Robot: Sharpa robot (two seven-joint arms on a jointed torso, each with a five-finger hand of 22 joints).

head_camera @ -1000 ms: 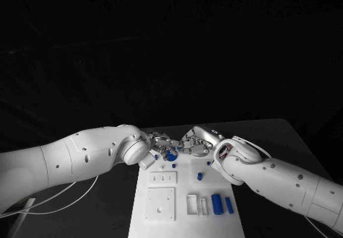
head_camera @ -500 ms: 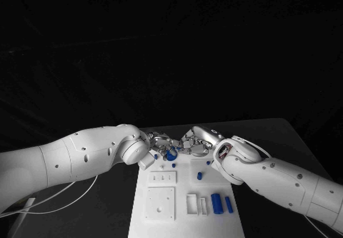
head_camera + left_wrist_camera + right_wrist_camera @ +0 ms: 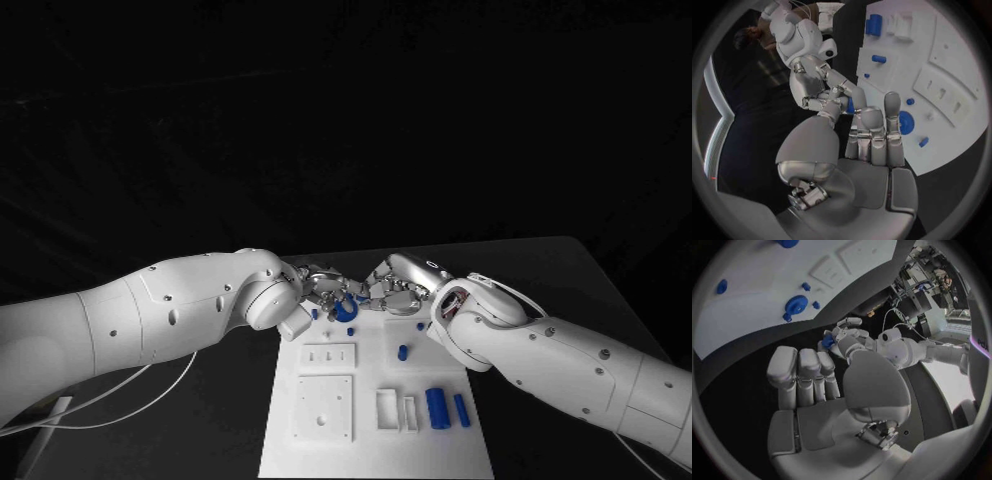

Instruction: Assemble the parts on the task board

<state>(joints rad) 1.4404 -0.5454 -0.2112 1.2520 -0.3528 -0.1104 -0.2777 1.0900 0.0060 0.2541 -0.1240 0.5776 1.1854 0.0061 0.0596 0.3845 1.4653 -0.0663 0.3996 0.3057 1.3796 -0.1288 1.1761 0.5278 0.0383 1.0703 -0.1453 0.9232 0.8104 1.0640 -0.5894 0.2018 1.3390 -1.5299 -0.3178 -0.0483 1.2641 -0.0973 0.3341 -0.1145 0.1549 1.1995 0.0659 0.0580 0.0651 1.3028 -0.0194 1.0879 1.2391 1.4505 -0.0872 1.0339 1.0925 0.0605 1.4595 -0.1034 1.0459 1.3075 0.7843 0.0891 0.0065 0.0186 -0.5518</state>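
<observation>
A small blue part sits pinched in the left hand above the far end of the white task board. The right hand meets it there, fingers touching the same piece. A blue gear lies on the board just below; two blue cylinders rest nearer, on the same board.

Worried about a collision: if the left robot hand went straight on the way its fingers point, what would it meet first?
Probably the task board below the left robot hand; depth is unclear.
</observation>
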